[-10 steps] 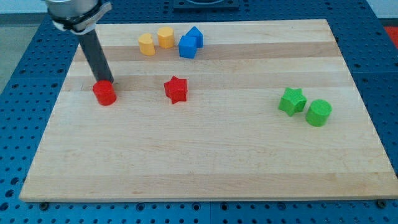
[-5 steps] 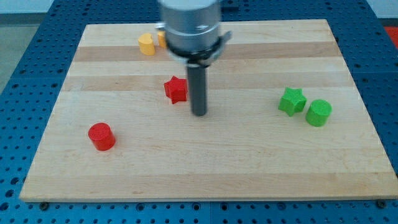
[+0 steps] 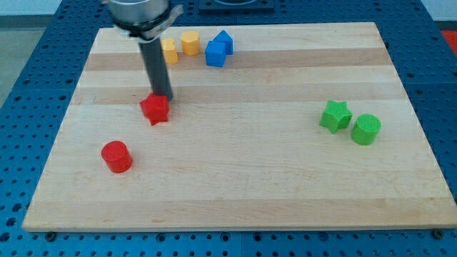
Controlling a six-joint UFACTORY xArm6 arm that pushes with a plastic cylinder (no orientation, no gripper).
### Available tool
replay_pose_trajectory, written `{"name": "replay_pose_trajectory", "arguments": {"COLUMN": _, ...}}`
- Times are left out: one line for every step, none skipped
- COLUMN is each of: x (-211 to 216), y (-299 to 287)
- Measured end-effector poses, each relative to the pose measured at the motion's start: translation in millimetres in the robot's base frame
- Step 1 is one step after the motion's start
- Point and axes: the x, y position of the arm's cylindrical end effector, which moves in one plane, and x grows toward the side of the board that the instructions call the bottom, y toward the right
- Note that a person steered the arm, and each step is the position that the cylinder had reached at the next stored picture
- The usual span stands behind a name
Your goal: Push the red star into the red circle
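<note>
Pale wooden board [image 3: 243,178] on blue pegboard filled my view. I had no gripper, only a rod; my tip [image 3: 163,98] touched the top-right edge of the red plastic star block [image 3: 155,109]. Down-left, apart from it, sat the red plastic cylinder block [image 3: 116,156].

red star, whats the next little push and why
Probably keep my tip pushing toward the view's lower left. It sits at the upper right edge of the red star, and the red circle lies apart from the star, down and to the left.
</note>
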Motion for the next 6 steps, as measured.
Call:
{"name": "replay_pose_trajectory", "arguments": {"x": 17.9, "y": -32.5}}
{"name": "replay_pose_trajectory", "arguments": {"x": 10.1, "y": -26.0}}
{"name": "replay_pose_trajectory", "arguments": {"x": -14.9, "y": 15.3}}
{"name": "replay_pose_trajectory", "arguments": {"x": -38.2, "y": 8.1}}
{"name": "replay_pose_trajectory", "arguments": {"x": -46.1, "y": -43.8}}
{"name": "replay_pose_trajectory", "arguments": {"x": -24.3, "y": -37.9}}
